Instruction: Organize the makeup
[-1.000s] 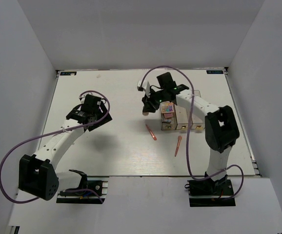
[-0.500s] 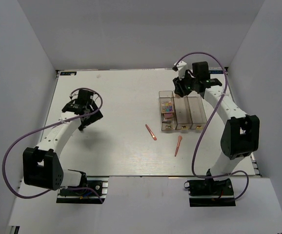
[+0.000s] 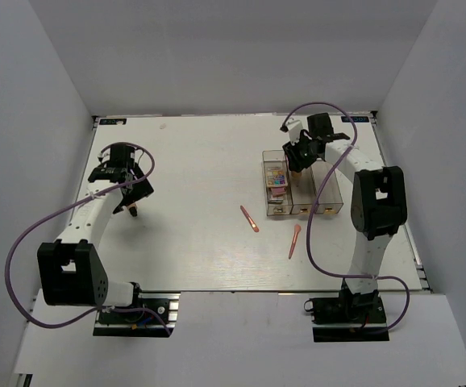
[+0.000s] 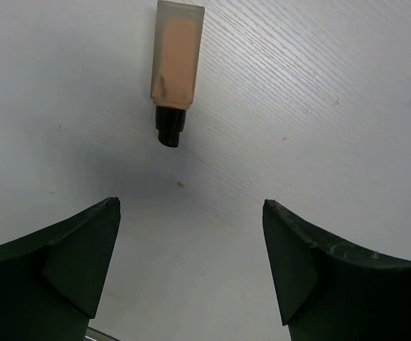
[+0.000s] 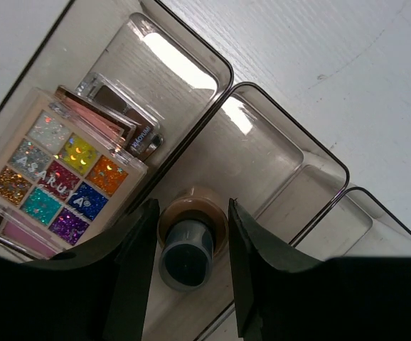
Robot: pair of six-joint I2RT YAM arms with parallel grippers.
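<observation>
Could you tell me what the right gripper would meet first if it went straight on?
Most likely the middle compartment of the clear box, the small bottle in the right gripper touching first; depth is unclear.

Bright, even overhead light, top view sharp. Soft grey shadow on table (image 4: 120,185) in left wrist view; white glare on clear box (image 5: 180,60) walls.

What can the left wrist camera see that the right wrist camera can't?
Only the left wrist view: a tan bottle with a dark cap lying beyond the open left pincer. Only the right wrist view: the clear box, a glittery palette inside it, and a round bottle gripped by the right pincer. Both: the white table and dark pincer fingers.
</observation>
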